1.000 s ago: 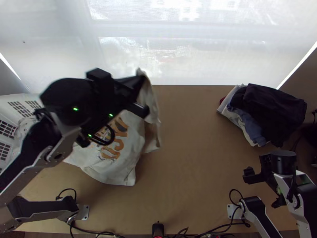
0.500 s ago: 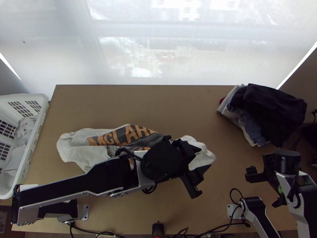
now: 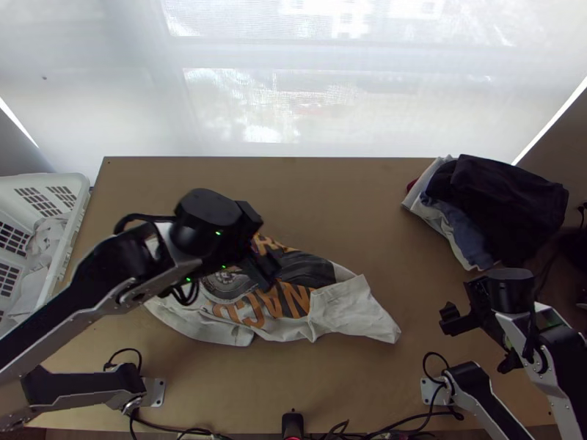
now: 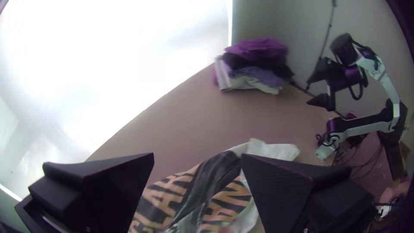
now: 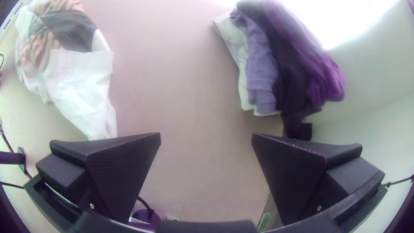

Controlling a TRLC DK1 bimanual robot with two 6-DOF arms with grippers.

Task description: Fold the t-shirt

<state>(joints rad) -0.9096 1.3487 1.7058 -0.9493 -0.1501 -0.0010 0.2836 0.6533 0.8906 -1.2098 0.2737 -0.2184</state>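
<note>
Lying rumpled and unevenly spread across the left and middle parts of the light wooden counter (image 3: 330, 205), the white t-shirt with orange lettering and a dark grey printed band (image 3: 345, 304) shows its print upward. Its plain white end narrows to a point toward the robot's right, while creases run through the printed part. In the top view, the left arm (image 3: 95, 279), with silver-grey links and black joints, covers some of the shirt's left portion.

Above the shirt is the left gripper (image 3: 265, 246), its two wide flat black fingers standing well apart; in the left wrist view, the printed cloth shows past the gap between them. Whether either finger touches the fabric, I cannot tell.

Over the counter's near right part, well apart from the shirt, the right gripper (image 3: 478, 341) also has its fingers spread, with no cloth between them.

Farther out, a pile of folded clothes in black, blue and white (image 3: 506, 198) sits at the counter's far right. On the opposite side, a white plastic basket with slotted walls (image 3: 76, 213) stands at the counter's left edge, holding pale crumpled cloth (image 3: 44, 242). Black cables (image 3: 400, 424) run along the near edge.
</note>
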